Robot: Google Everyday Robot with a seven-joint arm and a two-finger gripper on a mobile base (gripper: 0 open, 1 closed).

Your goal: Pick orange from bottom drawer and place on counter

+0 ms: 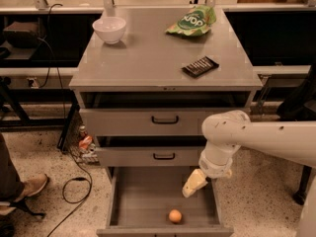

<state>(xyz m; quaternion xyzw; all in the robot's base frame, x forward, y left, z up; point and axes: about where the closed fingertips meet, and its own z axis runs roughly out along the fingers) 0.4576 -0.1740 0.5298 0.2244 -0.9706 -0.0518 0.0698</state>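
The orange [175, 216] lies near the front of the open bottom drawer [143, 199], slightly right of its middle. My gripper [193, 184] hangs from the white arm that comes in from the right. It hovers over the drawer's right side, above and to the right of the orange, not touching it. The grey counter [148, 58] tops the cabinet above the two upper drawers with black handles.
On the counter stand a white bowl [109, 29] at the back left, a green chip bag [193, 21] at the back right and a dark bar [200, 66] toward the front right. A cable [74, 191] and a person's shoe [27, 187] lie on the floor left.
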